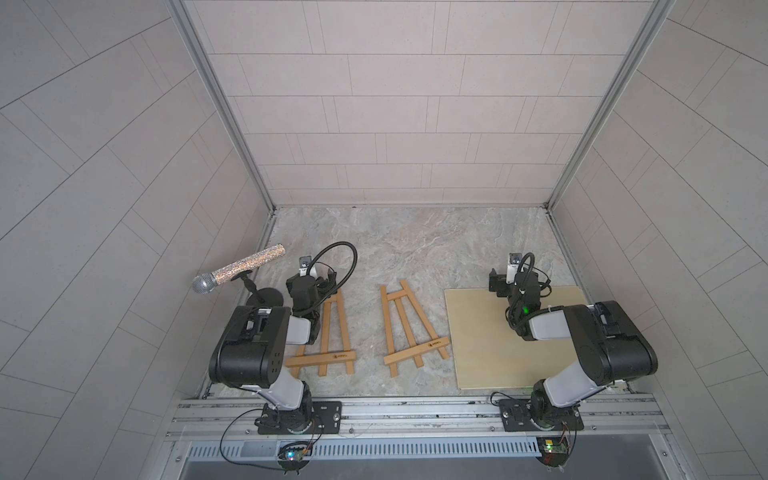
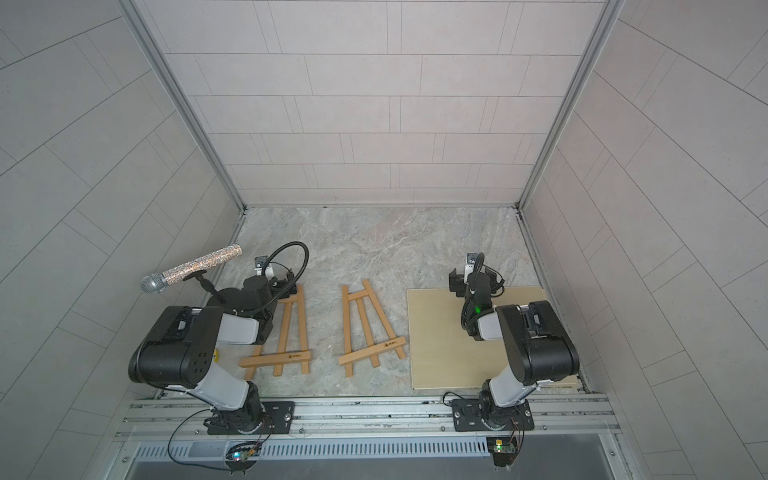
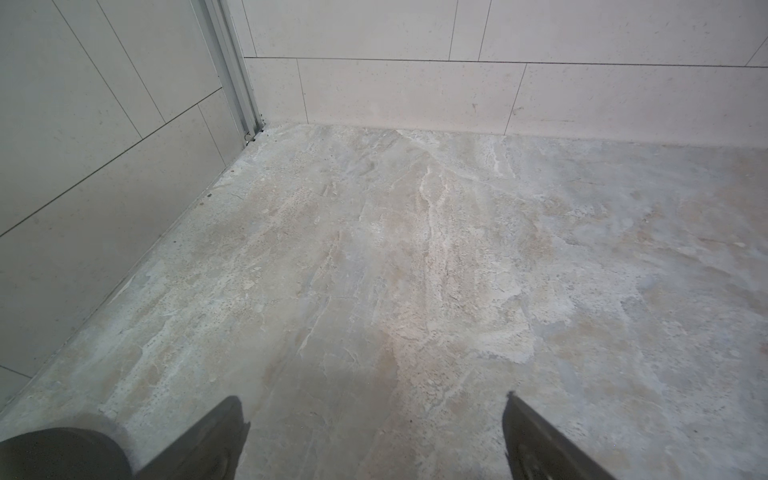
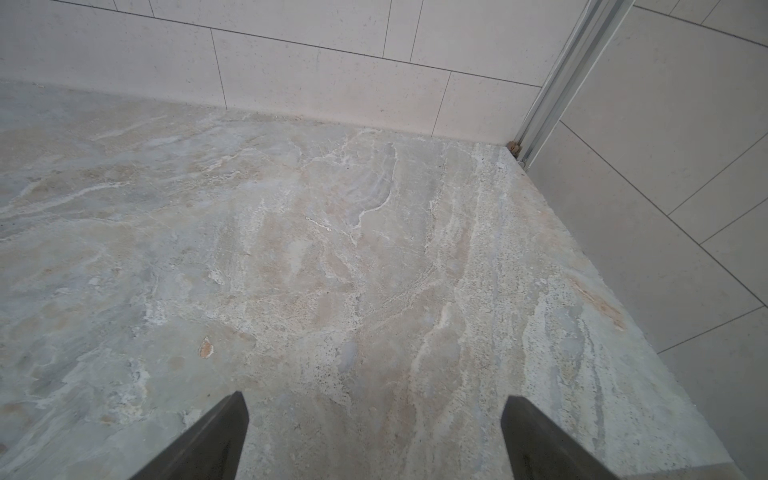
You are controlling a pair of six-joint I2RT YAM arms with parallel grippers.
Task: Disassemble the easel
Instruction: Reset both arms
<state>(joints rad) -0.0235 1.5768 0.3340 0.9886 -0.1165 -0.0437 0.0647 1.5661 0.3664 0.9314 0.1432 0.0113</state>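
Note:
Two wooden easels lie flat on the marble table in both top views. The left easel point(image 1: 332, 357) point(image 2: 286, 357) has its top end hidden under my left arm. The middle easel point(image 1: 405, 324) point(image 2: 365, 328) lies in full view, tilted slightly. My left gripper point(image 1: 311, 278) point(image 3: 374, 409) is open and empty, just beyond the left easel's top, pointing at the far wall. Over the far edge of the plywood board, my right gripper point(image 1: 517, 276) point(image 4: 374, 405) is open and empty too. Neither wrist view shows an easel, only bare marble, walls and, in the left one, the microphone stand's round base.
A thin plywood board point(image 1: 482, 340) point(image 2: 440, 340) lies flat at the right, next to the middle easel. A glittery microphone point(image 1: 239, 270) sits on a black stand at the far left; its round base point(image 3: 58, 453) is beside my left gripper. Tiled walls enclose three sides.

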